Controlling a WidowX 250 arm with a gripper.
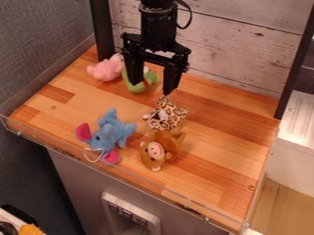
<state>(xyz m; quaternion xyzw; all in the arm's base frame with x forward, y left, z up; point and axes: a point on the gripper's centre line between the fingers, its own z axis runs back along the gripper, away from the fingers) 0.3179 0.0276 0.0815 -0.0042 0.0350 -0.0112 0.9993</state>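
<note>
The black gripper [151, 87] hangs over the back middle of the wooden table with its two fingers spread apart and nothing between them. Its right finger points down just above a leopard-spotted plush [165, 114]. Behind the left finger, partly hidden, is a green plush [136, 84], and a pink plush [106, 69] lies left of it. A brown monkey plush [164, 148] rests in front of the spotted one, close against it. At the front left lies a blue elephant plush [110, 132] with magenta ears and a white string loop.
A low clear rim [131, 172] runs along the front of the wooden table [224, 137]. Black posts stand at the back left and right, with a whitewashed plank wall [239, 50] behind. Grey padding is on the left and a white ribbed surface on the right.
</note>
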